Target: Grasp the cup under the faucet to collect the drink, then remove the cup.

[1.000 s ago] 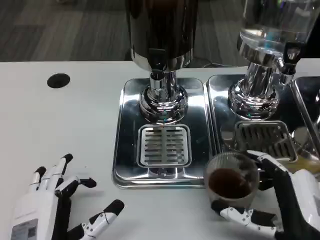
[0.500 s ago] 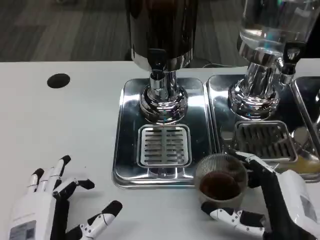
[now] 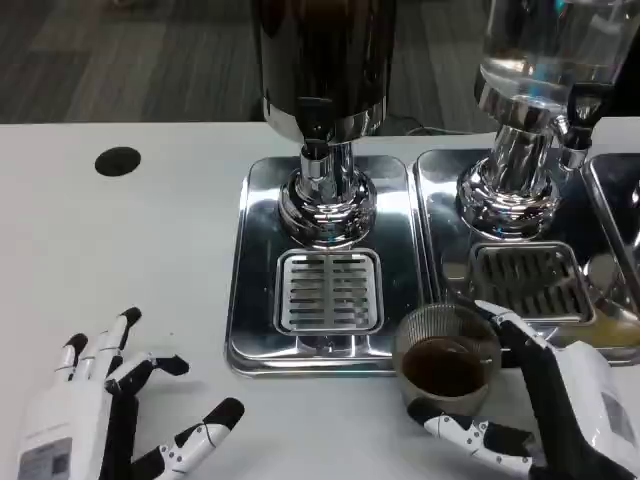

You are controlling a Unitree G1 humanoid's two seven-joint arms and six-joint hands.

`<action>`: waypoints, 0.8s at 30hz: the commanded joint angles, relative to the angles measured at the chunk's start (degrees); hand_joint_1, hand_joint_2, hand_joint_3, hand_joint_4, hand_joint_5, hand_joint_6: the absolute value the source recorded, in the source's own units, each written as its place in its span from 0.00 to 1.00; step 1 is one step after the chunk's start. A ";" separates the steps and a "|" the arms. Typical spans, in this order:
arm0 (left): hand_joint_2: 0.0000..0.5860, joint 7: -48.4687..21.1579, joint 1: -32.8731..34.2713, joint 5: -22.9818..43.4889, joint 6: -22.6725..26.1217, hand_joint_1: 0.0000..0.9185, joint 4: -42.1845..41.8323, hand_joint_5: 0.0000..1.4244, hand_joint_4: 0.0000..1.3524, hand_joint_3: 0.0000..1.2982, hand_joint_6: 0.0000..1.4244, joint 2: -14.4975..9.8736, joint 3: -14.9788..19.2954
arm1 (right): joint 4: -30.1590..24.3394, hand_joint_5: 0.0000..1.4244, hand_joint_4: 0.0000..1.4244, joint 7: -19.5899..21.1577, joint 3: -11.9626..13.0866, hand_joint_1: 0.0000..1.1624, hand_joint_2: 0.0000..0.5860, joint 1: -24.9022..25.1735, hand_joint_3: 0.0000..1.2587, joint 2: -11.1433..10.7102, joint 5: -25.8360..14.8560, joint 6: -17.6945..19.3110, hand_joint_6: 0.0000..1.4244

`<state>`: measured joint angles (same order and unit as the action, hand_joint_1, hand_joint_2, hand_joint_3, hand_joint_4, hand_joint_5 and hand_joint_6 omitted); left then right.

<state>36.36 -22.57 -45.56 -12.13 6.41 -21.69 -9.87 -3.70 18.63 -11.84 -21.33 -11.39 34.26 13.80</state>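
Observation:
A clear ribbed cup [image 3: 445, 358] with dark drink in it stands at the front right corner of the middle drip tray [image 3: 260, 262], below and right of the dark dispenser's faucet [image 3: 318, 158]. My right hand [image 3: 545, 405] wraps the cup, with fingers behind it and the thumb in front. At the table's front left my left hand [image 3: 105, 415] rests with its fingers spread and nothing in it.
A second dispenser with a clear tank [image 3: 545, 50] stands on its own drip tray [image 3: 440, 185] at the right. A round black hole [image 3: 117, 161] marks the table at the far left. White tabletop lies between the left hand and the trays.
The right hand carried the cup a little to the left, then settled. The left hand has barely moved.

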 commanded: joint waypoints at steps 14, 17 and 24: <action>0.18 -0.33 -0.14 -0.11 -0.05 0.00 -0.06 0.09 0.00 0.41 0.03 -0.48 0.05 | 1.40 0.14 0.14 -2.33 0.04 0.61 0.32 1.09 0.12 -1.73 -3.26 5.53 0.21; 0.18 -0.40 -0.16 -0.08 -0.07 0.00 -0.17 0.09 0.00 0.41 0.03 -0.44 0.02 | 1.24 0.13 0.13 -2.69 0.00 0.61 0.32 1.04 0.11 -2.07 -3.30 5.78 0.20; 0.18 -0.40 -0.14 -0.07 -0.12 0.00 -0.05 0.09 0.00 0.41 0.03 -0.31 -0.16 | 0.88 0.12 0.11 -3.18 0.27 0.60 0.31 0.63 0.09 -2.55 -3.58 5.93 0.19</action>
<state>36.35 -22.53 -45.51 -12.13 6.39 -21.69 -9.88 -2.25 15.90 -11.84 -20.61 -13.63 31.00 18.59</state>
